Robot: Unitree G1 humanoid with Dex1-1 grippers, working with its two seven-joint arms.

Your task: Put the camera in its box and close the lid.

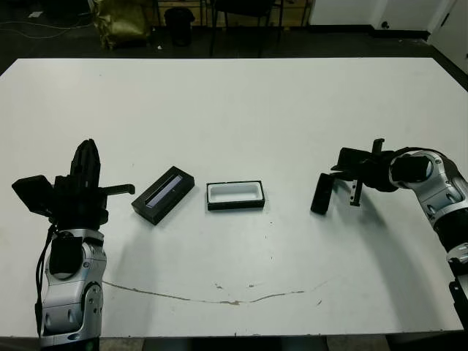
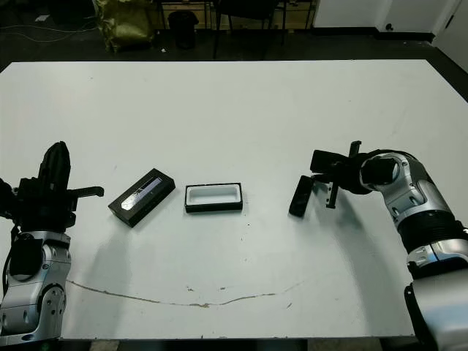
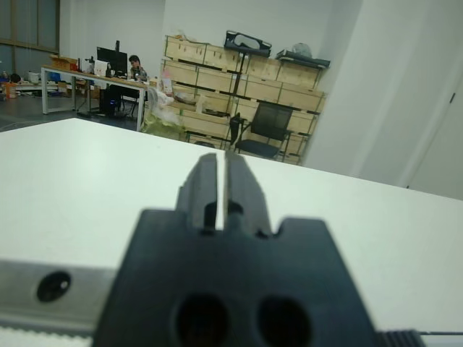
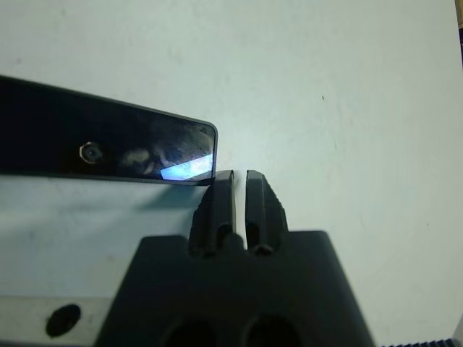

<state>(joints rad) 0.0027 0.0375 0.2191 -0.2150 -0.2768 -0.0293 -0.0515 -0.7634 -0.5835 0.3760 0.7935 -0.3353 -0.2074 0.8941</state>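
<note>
The camera (image 1: 320,194), a slim black bar with a glossy face, lies on the table at the right, apart from the box. My right gripper (image 1: 341,156) is shut and holds nothing. In the right wrist view its tips (image 4: 240,177) sit just beside one end of the camera (image 4: 108,148). The box (image 1: 235,205), a black tray with white lining, stands open at the centre. To its left lies the lid (image 1: 163,194), black with a grey stripe, set at an angle. My left gripper (image 1: 88,150) points upward at the far left, shut and holding nothing.
A thin dark crack (image 1: 219,300) runs across the white table (image 1: 241,110) near its front edge. Chairs and a yellow bag (image 1: 121,22) stand beyond the far edge. A person (image 3: 135,70) sits at a distant desk in the left wrist view.
</note>
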